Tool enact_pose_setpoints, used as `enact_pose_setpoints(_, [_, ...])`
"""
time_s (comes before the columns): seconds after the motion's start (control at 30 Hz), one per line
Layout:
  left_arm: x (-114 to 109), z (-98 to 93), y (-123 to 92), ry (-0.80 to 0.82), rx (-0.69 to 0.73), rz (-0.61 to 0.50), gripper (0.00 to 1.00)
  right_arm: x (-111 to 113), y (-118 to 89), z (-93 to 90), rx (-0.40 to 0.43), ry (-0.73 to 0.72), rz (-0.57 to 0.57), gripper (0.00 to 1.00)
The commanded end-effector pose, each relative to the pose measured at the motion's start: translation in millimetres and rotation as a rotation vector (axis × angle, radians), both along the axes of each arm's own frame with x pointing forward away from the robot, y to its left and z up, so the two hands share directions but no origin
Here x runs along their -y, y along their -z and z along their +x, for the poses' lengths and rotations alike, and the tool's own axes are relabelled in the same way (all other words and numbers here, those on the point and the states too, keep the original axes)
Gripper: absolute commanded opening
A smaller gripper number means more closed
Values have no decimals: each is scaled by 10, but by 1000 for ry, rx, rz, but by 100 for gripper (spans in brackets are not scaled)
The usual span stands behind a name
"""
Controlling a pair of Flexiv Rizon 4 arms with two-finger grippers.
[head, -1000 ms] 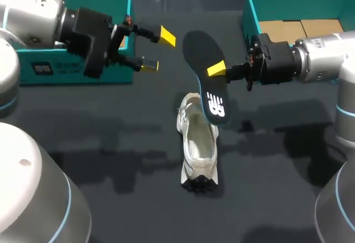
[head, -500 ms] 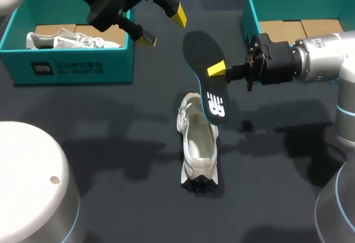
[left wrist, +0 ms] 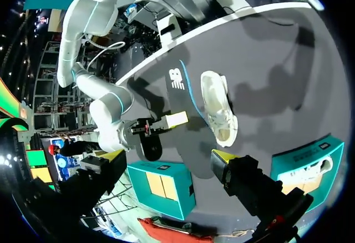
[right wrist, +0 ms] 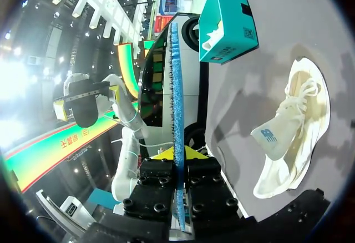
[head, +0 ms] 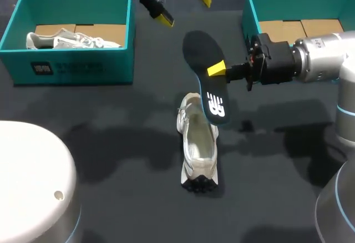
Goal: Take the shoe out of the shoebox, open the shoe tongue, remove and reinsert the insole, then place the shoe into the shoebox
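Silver-grey arms (head: 324,57) with thin blue rings (head: 339,111), black wrist blocks (head: 272,64), yellow fingertips (head: 216,69).

You are looking at a dark, matte table (head: 127,209) that fills the head view. Soft, blurred shadows lie across it, and its pale edge shows in the left wrist view.

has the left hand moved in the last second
Yes. The left hand has swung away from beside the left shoebox, farther back and toward the right shoebox.

Even overhead light; soft shadows fall across the dark table (head: 138,209).
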State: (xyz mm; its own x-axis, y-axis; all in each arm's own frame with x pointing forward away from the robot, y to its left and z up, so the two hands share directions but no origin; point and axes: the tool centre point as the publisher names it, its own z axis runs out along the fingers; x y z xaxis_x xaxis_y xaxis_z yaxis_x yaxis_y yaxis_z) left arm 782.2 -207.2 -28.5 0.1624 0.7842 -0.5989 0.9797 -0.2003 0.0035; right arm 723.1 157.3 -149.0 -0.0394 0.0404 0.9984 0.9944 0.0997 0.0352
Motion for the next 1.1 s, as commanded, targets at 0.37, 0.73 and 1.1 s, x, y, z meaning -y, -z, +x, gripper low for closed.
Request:
enact_pose_setpoints(0.37, [308, 199, 17, 31, -89, 478, 100, -10, 6, -1, 0, 1, -1, 0])
enact_pose_setpoints(0.73, [409, 228, 15, -33, -24, 580, 100, -10, 6, -1, 0, 1, -1, 0])
enact_pose_setpoints(1.1, [473, 175, 70, -61, -30, 545, 100, -10, 6, -1, 0, 1, -1, 0])
